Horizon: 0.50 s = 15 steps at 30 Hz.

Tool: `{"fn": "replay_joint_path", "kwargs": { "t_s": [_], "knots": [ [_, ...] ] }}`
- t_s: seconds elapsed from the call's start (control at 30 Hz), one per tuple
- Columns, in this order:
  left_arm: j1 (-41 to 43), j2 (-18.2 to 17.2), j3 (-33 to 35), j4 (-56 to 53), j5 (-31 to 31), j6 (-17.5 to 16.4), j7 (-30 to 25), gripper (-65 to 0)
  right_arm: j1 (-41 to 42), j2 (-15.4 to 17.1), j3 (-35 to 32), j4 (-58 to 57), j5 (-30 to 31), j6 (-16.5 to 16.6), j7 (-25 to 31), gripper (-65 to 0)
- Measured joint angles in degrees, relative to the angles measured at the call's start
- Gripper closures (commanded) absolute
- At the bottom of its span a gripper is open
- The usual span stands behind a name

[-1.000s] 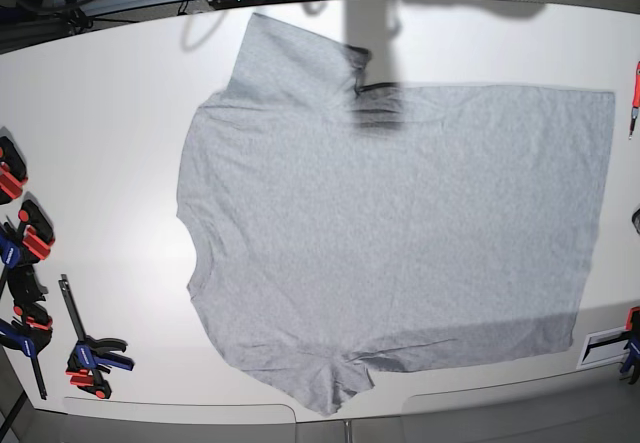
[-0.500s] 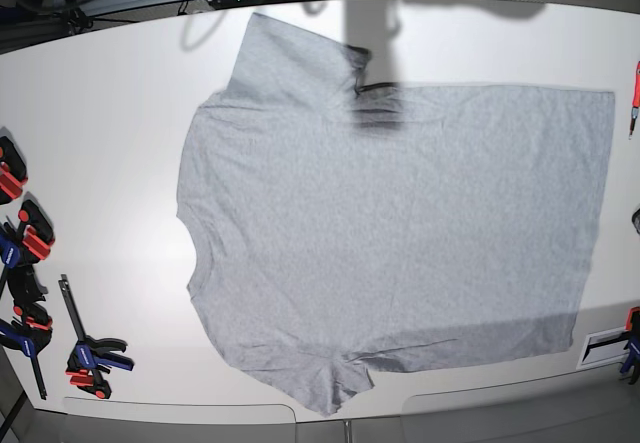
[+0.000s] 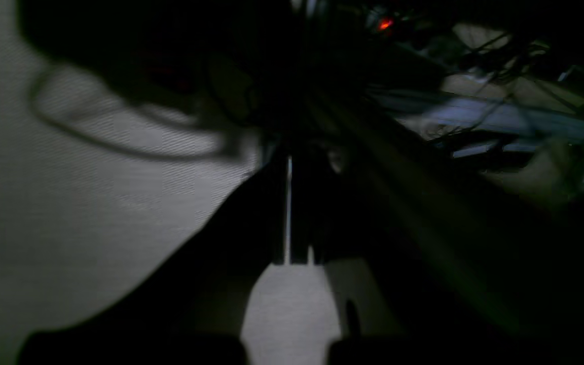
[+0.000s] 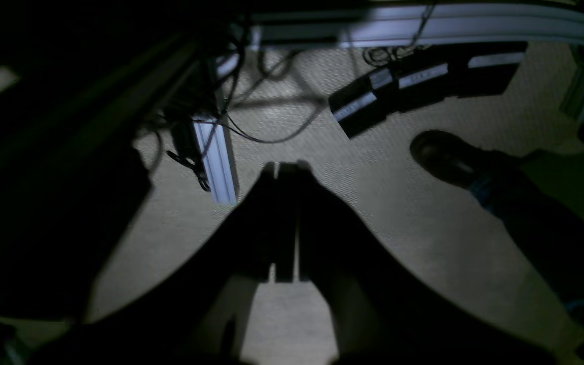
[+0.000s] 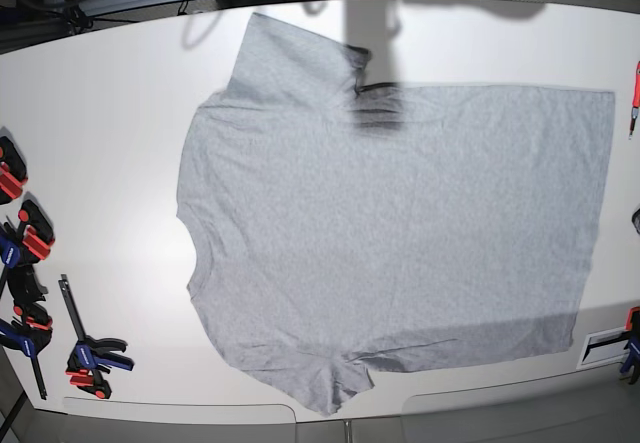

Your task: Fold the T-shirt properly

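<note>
In the left wrist view, the left gripper (image 3: 289,213) hung with its jaws pressed together, holding nothing, over dim pale floor. In the right wrist view, the right gripper (image 4: 286,223) was likewise pressed together and empty above carpet, a dark shoe (image 4: 441,154) to its right. In the base view, the T-shirt (image 5: 400,223) lay spread flat, plain side up, on the white table (image 5: 100,133), with clamps (image 5: 40,303) at the left edge.

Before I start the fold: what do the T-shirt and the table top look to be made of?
T-shirt: looks like soft knit cotton jersey, matte heather grey; the speckled fleck and shallow wrinkles near the lower sleeve suggest it, though the exact fibre can't be told.
Table top: smooth white hard surface, probably laminate or painted board; it shows a soft sheen and clear shadows, no grain.
</note>
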Motion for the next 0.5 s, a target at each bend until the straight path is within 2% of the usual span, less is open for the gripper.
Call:
{"fn": "replay_joint_path", "kwargs": {
  "t_s": [0.2,0.3,0.5],
  "knots": [
    [4.1,-4.1,0.0,0.0,-0.2,0.2,-1.4,0.0,-5.2,2.4,0.0,5.5,0.0,-0.1,0.6,0.0],
    [5.9,-6.2,0.0,2.8,-0.3,0.0,-3.5,0.0,-8.5,3.4,0.0,9.2,0.0,-0.2,0.7,0.0],
    [13.3,-9.8,0.0,9.5,-0.3,0.0,-3.2,0.0,-16.1,4.8,0.0,17.0,0.0,-0.2,0.8,0.0]
  ]
}}
